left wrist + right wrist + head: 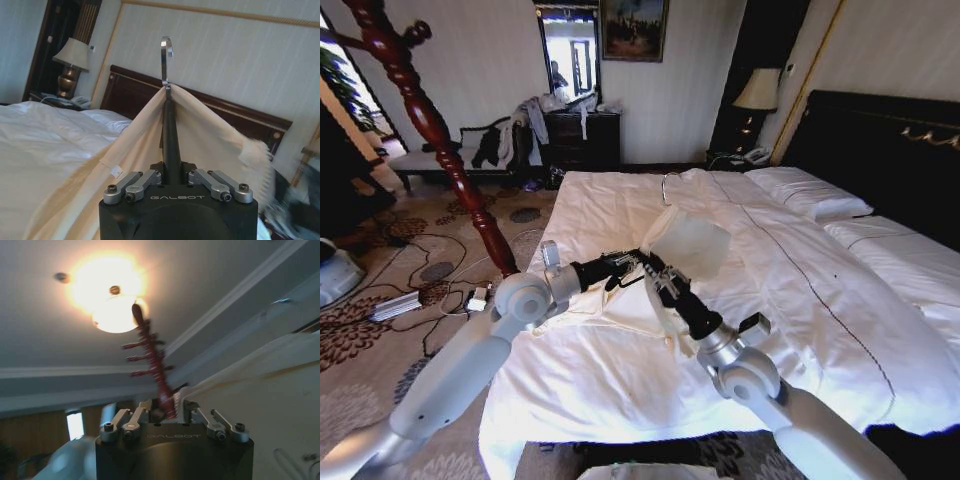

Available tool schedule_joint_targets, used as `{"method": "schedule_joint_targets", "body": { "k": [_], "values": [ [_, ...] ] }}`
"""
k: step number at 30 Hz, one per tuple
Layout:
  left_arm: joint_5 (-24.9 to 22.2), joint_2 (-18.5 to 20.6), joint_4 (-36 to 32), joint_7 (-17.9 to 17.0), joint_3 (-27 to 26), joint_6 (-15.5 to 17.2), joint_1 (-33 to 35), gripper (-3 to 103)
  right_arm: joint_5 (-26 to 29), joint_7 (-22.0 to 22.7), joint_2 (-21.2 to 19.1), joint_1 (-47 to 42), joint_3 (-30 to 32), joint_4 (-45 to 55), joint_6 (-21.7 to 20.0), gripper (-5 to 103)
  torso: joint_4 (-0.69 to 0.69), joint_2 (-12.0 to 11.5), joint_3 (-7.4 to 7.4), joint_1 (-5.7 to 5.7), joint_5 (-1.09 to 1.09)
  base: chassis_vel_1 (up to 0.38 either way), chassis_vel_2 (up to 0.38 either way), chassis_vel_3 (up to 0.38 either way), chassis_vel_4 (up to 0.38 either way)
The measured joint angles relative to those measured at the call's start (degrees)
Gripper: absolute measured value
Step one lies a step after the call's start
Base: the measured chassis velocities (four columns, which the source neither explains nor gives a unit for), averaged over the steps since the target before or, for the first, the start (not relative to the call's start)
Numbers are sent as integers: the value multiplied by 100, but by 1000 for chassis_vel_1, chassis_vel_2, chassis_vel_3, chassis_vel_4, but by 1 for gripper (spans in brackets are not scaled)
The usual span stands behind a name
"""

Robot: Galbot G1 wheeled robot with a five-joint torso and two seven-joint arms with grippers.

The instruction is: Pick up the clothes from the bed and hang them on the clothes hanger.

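The cream-yellow clothes (695, 245) lie partly on the white bed (800, 290), with one part lifted off the quilt. In the left wrist view the clothes (135, 150) drape over only the far shoulder of the black clothes hanger (171, 135), and its silver hook (166, 50) points away from me. My left gripper (172, 169) is shut on the hanger's near shoulder; in the head view the left gripper (632, 260) reaches in over the bed's near side. My right gripper (653, 272) sits right beside it against the lifted fabric, and cream cloth runs past the right gripper (167, 407) in its wrist view.
A reddish-brown wooden pole (440, 130) stands on the carpet left of the bed. Behind it are a bench with grey and dark garments (505, 140) and a dark dresser (582, 135). Cables (430, 290) lie on the floor. A black headboard (880, 150) and a lamp (757, 90) stand at the right.
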Motion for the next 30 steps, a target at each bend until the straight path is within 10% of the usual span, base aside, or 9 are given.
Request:
{"method": "schedule_joint_targets", "body": {
  "k": [4, 8, 10, 20, 24, 26, 30],
  "values": [
    [-27, 299, -100, 102, -80, -66, 12, 17, -12, -2689, -271, -288, 338, -368, 42, 52, -2, 0, 0, -1, 1, 0, 0, 0, 0],
    [-30, 493, -103, 223, -155, -144, 58, 17, -105, -4198, -324, -171, 689, -585, 60, 63, 0, 0, 0, 0, 1, 0, 0, 0, 0],
    [-38, 565, -104, 300, -202, -161, 102, 17, -111, -4262, -342, -113, 864, -587, 63, 69, 0, 0, 0, 0, 1, 0, 0, 0, 0],
    [12, 659, -315, 439, -413, -237, 356, 16, -696, -1633, -675, -215, 1353, -299, -175, 100, -2, 0, 0, 0, 1, 0, 0, 0, 0],
    [24, 663, -360, 438, -474, -264, 397, 16, -86, -2313, -753, -365, 1442, -245, -409, 100, -2, 0, 0, 0, 2, 0, 0, 0, 0],
    [27, 669, -369, 430, -556, -288, 430, 16, 288, -3771, -827, -450, 1484, -188, -608, 100, 0, 1, 0, -1, 0, 0, 0, 0, 0],
    [28, 637, -365, 421, -626, -312, 436, 16, 120, -5068, -841, -669, 1413, -264, -686, 100, 0, 1, 0, 0, 0, 0, 0, 0, 0]
  ]
}}
